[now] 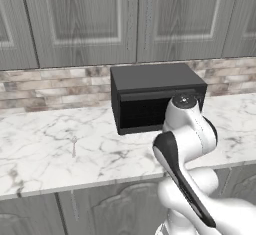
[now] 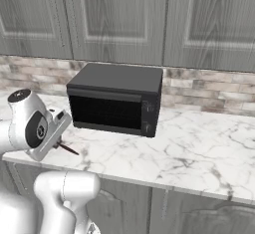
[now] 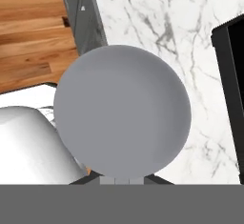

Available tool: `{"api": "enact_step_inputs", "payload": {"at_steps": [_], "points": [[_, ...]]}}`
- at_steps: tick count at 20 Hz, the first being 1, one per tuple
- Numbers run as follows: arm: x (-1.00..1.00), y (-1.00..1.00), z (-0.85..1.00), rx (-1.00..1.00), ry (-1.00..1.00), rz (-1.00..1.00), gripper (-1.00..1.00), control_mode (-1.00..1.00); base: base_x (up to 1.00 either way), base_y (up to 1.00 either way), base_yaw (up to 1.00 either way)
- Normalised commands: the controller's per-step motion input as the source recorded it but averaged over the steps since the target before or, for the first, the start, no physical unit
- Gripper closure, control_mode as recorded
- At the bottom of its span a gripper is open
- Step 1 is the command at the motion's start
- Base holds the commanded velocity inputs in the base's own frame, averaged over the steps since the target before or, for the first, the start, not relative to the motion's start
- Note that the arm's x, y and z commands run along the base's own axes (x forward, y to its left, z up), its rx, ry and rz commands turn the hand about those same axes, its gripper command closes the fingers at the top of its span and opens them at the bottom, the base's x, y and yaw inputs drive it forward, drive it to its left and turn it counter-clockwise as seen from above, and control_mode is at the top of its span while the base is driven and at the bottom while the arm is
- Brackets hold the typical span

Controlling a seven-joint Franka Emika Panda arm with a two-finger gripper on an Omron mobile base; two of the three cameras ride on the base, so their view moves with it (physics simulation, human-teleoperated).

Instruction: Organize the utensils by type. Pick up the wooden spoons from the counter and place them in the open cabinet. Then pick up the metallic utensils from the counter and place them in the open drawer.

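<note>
Even, shadowless rendered light fills every view; the marble counter (image 1: pixel 45 154) reads bright, textures look soft and slightly blurred, with no glare.

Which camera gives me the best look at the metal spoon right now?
The hand view: the spoon's round grey bowl sits large and close in front of the lens, above the counter. The right base view catches just its dark slim handle poking out beside the wrist. In the left base view the arm blocks it.
</note>
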Motion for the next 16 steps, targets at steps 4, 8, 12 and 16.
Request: {"api": "enact_step_inputs", "payload": {"at_steps": [4, 8, 12, 16], "points": [[-0.12, 0.00, 0.00, 0.00, -0.06, 0.00, 1.00, 1.00, -0.52, -0.05, -0.01], [0.00, 0.00, 0.00, 0.00, 0.00, 0.00, 1.00, 1.00, -0.46, -0.06, -0.55], [0.00, 0.00, 0.00, 0.00, 0.00, 0.00, 1.00, 1.00, 0.00, 0.03, -1.00], [0.00, 0.00, 0.00, 0.00, 0.00, 0.00, 1.00, 1.00, 0.00, 0.11, -1.00]]}}
